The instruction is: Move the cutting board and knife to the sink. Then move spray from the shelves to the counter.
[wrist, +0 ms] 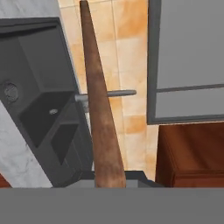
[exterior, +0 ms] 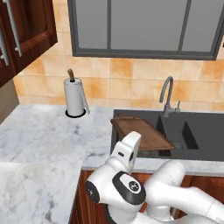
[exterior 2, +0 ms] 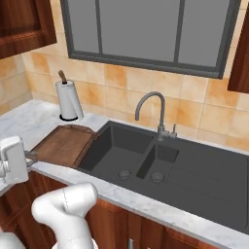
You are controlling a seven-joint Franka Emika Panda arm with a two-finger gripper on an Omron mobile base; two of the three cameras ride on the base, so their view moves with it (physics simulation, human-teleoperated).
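The fingers are clamped on the near edge of the board, which the hand view sees edge-on, running away toward the faucet. From the base views the board lies tilted, its far end over the sink's left rim and the rest above the counter. Gripping the near end probably lets the arm push it into the basin.
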